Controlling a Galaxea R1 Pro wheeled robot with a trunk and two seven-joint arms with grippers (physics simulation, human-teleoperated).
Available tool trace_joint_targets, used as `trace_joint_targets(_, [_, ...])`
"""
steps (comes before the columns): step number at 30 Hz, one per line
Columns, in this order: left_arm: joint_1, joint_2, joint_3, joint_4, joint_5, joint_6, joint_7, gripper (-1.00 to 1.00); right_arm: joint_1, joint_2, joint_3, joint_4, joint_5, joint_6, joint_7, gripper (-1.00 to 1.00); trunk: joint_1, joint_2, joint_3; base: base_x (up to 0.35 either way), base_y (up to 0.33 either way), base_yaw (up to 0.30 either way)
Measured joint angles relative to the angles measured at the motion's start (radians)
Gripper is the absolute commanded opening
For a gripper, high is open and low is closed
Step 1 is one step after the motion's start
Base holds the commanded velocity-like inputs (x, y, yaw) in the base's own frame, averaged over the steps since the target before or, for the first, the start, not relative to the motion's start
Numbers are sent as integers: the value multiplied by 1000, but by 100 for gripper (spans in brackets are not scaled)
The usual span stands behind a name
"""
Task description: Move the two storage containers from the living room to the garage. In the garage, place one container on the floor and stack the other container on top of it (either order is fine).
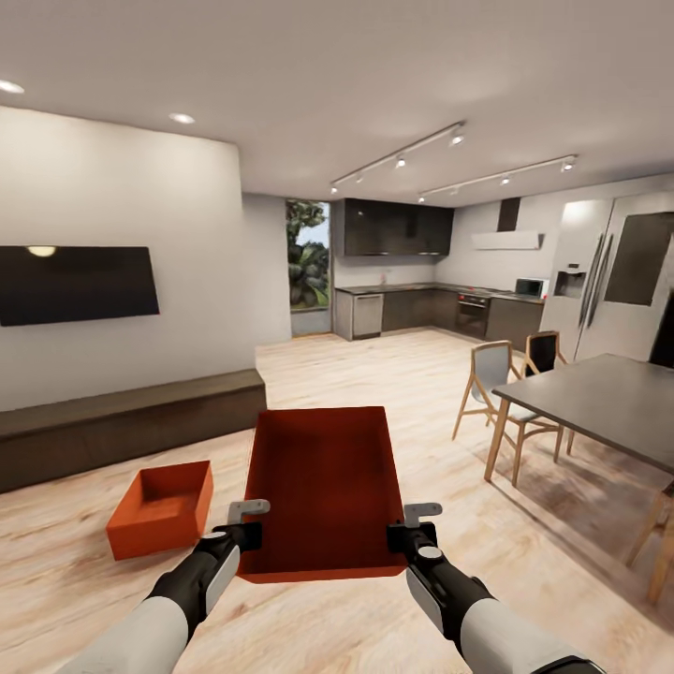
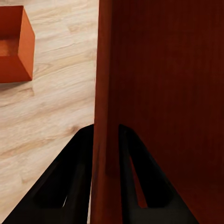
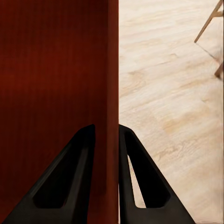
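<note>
Both arms up w/ 1 storage container (image 1: 323,487) slung between them, left end effector (image 1: 245,524) and right end effector (image 1: 412,527) each pinched on a side wall; carry level w/ equal squeeze; 2nd container (image 1: 161,510) sits on plank floor (image 1: 84,599) off left end effector's outer side.

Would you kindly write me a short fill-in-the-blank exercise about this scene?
1. The held container is gripped by ____ grippers, the left gripper and right gripper each pinching a side wall.
2. The other container sits on the ____ floor.
3. It lies in front of the dark ____ below the TV.
4. Each container has no ____.

Missing words: both; wood; bench; lid
</note>
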Motion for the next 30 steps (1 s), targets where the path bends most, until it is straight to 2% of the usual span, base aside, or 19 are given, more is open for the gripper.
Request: trace_joint_targets(30, [0, 0, 0, 1, 1, 0, 0, -100, 0, 0, -1, 0, 1, 1, 0, -100, 0, 0, 9, 0, 0, -274])
